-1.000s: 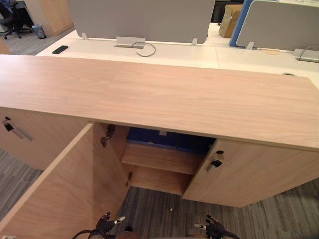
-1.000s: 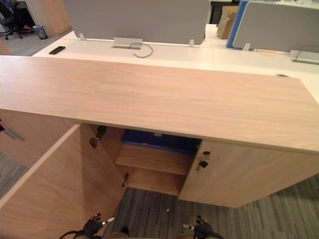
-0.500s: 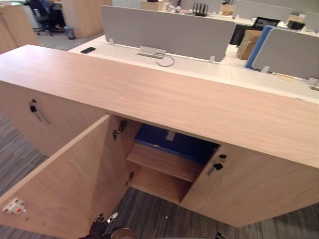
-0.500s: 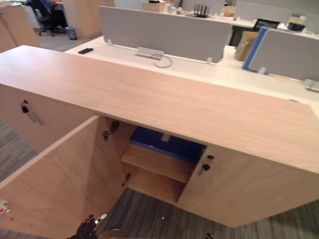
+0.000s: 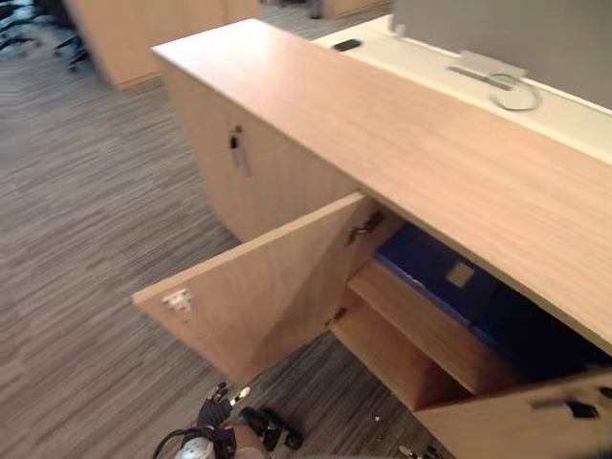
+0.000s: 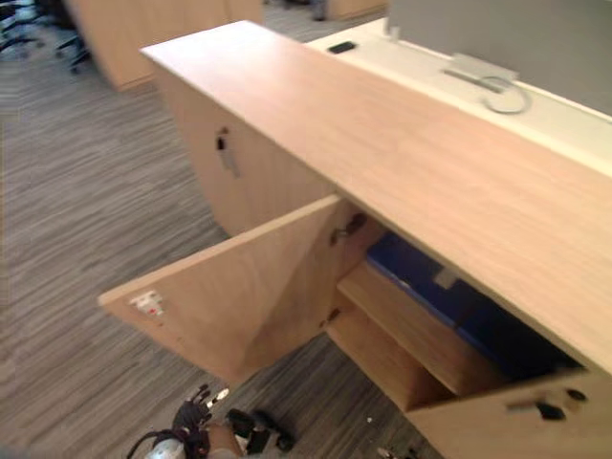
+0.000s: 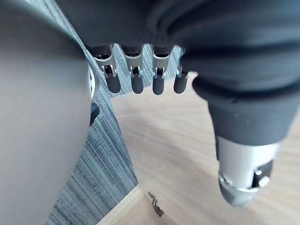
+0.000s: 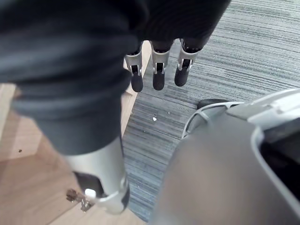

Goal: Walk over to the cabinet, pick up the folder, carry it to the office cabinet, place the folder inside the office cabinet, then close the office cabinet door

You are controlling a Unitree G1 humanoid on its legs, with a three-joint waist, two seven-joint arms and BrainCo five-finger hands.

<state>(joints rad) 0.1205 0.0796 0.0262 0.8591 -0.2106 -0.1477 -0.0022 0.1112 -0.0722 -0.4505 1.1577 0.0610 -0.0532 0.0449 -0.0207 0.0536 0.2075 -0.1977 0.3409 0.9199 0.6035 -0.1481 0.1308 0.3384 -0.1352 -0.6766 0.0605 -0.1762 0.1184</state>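
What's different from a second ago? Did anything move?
I turned left, and my hands moved along with the camera, so the whole picture shifted. Nothing was grabbed or let go. The cabinet door stays open, the blue folder stays on the upper shelf inside, and the left hand and right hand hang low, open and empty.

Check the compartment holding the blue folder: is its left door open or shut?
Open. The door stands swung out over the carpet, exposing the shelf inside.

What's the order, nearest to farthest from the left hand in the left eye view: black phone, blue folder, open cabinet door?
1. Open cabinet door, just beyond the left hand.
2. Blue folder, on the shelf inside, to the right.
3. Black phone, on the white desk at the back.
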